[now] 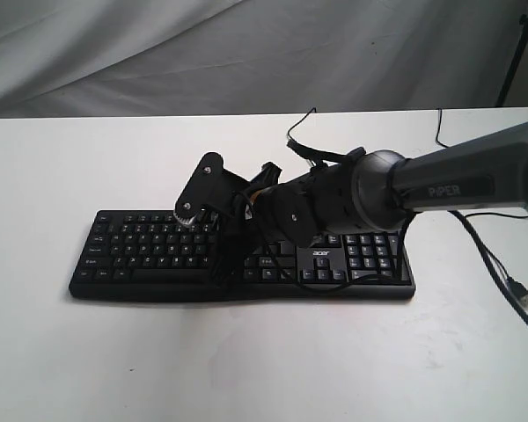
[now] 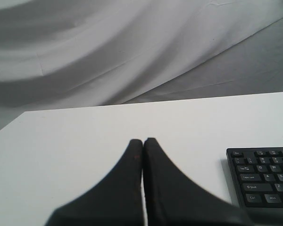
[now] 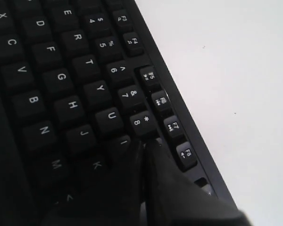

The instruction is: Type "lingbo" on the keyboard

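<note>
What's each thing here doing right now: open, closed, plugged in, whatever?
Keyboard, flat on the table, keys up.
Right hand, shut, tips down at the I key.
Left hand, shut, empty, off the keyboard's end.
USB plug, loose on the table, unplugged.

White table [image 1: 246, 369], draped grey cloth backdrop [image 1: 246, 53] behind it
</note>
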`<action>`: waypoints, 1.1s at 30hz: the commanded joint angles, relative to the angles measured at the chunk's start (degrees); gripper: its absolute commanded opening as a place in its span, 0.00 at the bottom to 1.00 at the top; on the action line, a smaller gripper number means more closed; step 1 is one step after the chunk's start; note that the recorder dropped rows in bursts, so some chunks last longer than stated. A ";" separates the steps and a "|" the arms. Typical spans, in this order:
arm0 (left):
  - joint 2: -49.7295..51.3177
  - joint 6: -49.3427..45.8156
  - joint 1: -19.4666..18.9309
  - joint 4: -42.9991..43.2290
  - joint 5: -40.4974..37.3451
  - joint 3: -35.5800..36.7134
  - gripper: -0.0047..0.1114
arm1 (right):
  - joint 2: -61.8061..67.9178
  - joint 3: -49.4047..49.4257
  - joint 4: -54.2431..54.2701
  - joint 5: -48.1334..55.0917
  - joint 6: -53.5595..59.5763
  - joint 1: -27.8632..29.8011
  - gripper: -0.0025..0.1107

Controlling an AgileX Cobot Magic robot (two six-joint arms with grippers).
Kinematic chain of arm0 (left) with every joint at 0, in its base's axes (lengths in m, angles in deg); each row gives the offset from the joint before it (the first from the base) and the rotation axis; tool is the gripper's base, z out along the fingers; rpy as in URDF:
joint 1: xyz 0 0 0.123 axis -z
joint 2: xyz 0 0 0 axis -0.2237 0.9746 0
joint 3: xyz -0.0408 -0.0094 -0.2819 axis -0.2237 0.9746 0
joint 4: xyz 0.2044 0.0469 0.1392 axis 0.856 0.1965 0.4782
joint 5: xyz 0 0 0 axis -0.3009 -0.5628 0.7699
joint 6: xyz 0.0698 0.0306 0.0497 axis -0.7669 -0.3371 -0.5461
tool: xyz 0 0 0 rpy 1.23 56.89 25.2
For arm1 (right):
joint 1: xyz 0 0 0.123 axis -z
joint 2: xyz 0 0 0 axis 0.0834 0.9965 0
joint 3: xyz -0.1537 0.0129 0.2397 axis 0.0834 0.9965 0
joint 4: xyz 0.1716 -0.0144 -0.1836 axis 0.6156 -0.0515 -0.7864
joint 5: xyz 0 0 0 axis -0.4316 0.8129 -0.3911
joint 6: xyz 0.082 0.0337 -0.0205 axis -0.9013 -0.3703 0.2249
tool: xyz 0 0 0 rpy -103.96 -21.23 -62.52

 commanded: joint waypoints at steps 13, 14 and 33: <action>0.18 0.16 0.22 -0.03 0.25 0.29 0.05 | -0.41 0.46 -0.51 0.74 0.66 0.19 0.02; 0.18 0.16 0.22 -0.03 0.25 0.29 0.05 | -1.14 0.46 -0.51 0.74 0.66 0.19 0.02; 0.18 0.16 0.22 -0.03 0.25 0.29 0.05 | -35.92 23.64 0.43 1.36 -0.07 -0.08 0.02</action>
